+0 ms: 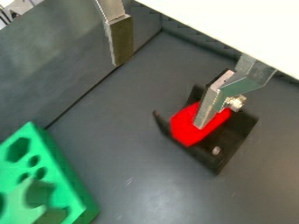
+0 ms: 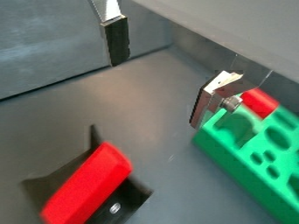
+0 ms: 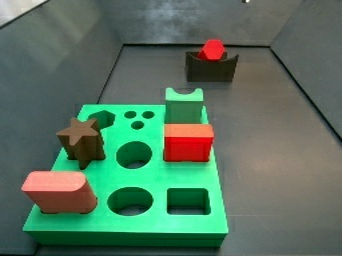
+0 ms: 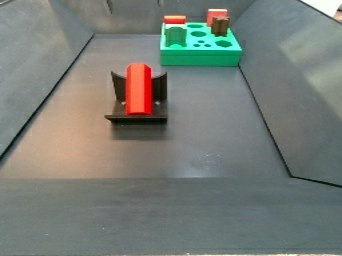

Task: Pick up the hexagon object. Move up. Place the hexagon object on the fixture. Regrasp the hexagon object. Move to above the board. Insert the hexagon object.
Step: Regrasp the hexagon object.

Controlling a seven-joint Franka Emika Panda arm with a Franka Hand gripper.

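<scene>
The hexagon object, a bright red prism, lies in the notch of the fixture in both side views [image 3: 213, 48] [image 4: 139, 88] and both wrist views [image 1: 184, 124] [image 2: 87, 179]. The fixture [image 3: 201, 70] [image 4: 134, 117] [image 1: 233, 140] [image 2: 131, 199] stands on the dark floor, apart from the board. The green board [image 3: 167, 180] [image 4: 201, 58] [image 1: 73, 194] [image 2: 233, 166] has shaped holes in its top. My gripper [image 1: 166, 70] [image 2: 163, 72] is open and empty above the floor, with one finger [image 1: 214, 103] in front of the hexagon object. Its fingertips just show at the top edge of the side views.
On the board stand a red cube [image 3: 189, 142] [image 2: 260, 103], a salmon-pink block [image 3: 56, 192], a brown star piece [image 3: 80, 140] and a green notched block [image 3: 183, 103]. Grey sloping walls [image 4: 47, 70] enclose the floor on all sides.
</scene>
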